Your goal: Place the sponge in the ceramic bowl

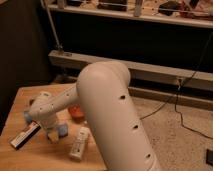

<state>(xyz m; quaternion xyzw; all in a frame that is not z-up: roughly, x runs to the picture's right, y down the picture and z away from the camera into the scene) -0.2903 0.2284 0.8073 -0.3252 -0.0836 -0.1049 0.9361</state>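
One gripper, jaws apart, hangs low; the sponge lies just beside it at three o'clock, the ceramic bowl near two.

Table matt wood — arm smooth plastic, slight sheen — ceramic bowl glossy

Light blue sponge beside pale gripper, orange-red ceramic bowl, white bottle.

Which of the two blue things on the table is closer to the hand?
The light blue sponge, sitting between the hand and the white bottle. The other blue thing is farther off, behind the arm.
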